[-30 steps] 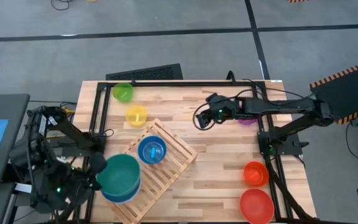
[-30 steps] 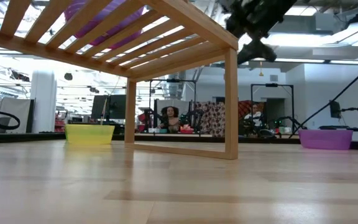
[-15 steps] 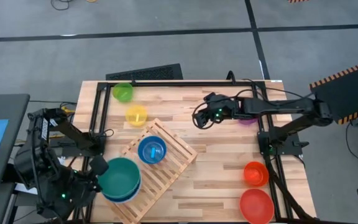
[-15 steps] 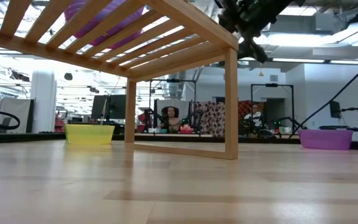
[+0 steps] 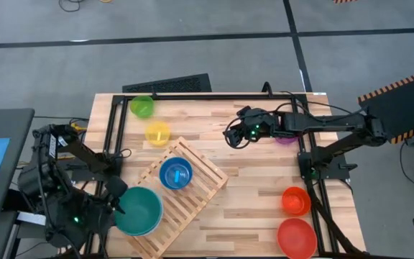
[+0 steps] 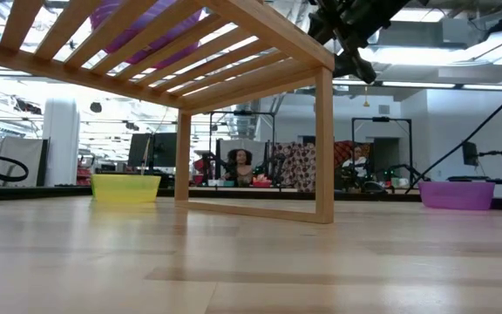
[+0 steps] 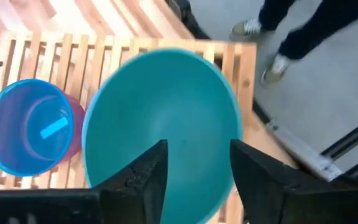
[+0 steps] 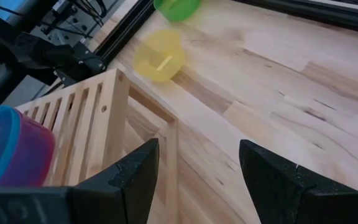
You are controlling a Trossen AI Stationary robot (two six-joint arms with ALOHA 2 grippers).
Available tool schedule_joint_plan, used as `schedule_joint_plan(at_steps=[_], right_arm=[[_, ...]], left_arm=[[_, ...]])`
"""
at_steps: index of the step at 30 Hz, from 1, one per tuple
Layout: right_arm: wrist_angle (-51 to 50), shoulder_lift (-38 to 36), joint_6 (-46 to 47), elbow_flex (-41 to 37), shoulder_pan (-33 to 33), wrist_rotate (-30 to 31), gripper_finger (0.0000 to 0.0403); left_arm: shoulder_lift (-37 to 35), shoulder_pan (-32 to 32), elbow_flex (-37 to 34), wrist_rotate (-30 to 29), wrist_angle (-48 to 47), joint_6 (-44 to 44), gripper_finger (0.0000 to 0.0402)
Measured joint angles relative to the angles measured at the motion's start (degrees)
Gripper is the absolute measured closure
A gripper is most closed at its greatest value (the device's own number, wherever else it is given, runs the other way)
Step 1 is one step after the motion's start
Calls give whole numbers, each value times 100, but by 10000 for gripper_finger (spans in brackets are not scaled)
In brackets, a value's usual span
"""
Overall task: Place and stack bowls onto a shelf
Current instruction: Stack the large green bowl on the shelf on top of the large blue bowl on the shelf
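Note:
A large teal bowl [image 5: 139, 210] [image 7: 160, 124] sits on the near left end of the slatted shelf [image 5: 196, 188], with a blue rim just showing under it. My left gripper [image 5: 116, 199] [image 7: 194, 168] hangs open over the teal bowl's left rim, its fingers apart above the hollow. A small blue bowl nested in a pink one [image 5: 175, 174] [image 7: 30, 127] stands on the slats at mid-shelf. My right gripper [image 5: 233, 134] [image 8: 197, 174] [image 6: 351, 48] hovers open above the far middle of the table, beyond the shelf's far corner [image 8: 118, 106].
On the table stand a yellow bowl [image 5: 157, 134] [image 8: 159, 56] and a green bowl [image 5: 141, 106] at the far left. A purple bowl [image 6: 456, 194] lies under the right arm. Orange [image 5: 295, 200] and red [image 5: 296, 237] bowls stand at the near right. A person's legs [image 7: 278, 31] show beside the table.
The teal bowl has dropped: it was held higher over the shelf's near left end and showed larger with a blue rim below. It now sits lower, nearly covering the blue bowl under it. My left gripper stays beside its left rim.

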Motion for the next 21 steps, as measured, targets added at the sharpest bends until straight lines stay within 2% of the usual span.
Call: schedule_joint_plan(at_steps=[4,7,9,13,15,18,21], right_arm=[[0,0,-31,0,-14,0,155],[0,0,-47,0,-76,0,155],[0,0,-61,0,-108,0,155],[0,0,-178,0,-153,0,155],[0,2,-190,0,-165,-1,155],[0,2,-312,0,-191,-7,155],[0,2,-375,0,-237,-8,155]], left_arm=[[-2,79,511,2,10,-535,239],[-25,182,824,-128,-41,-1556,249],[-84,194,774,-357,-51,-2203,276],[-146,44,332,-757,-64,-3271,376],[-153,-140,89,-1191,50,-3734,391],[-177,-614,-87,-2350,160,-4434,399],[-195,-1295,-182,-3380,-55,-5564,401]])
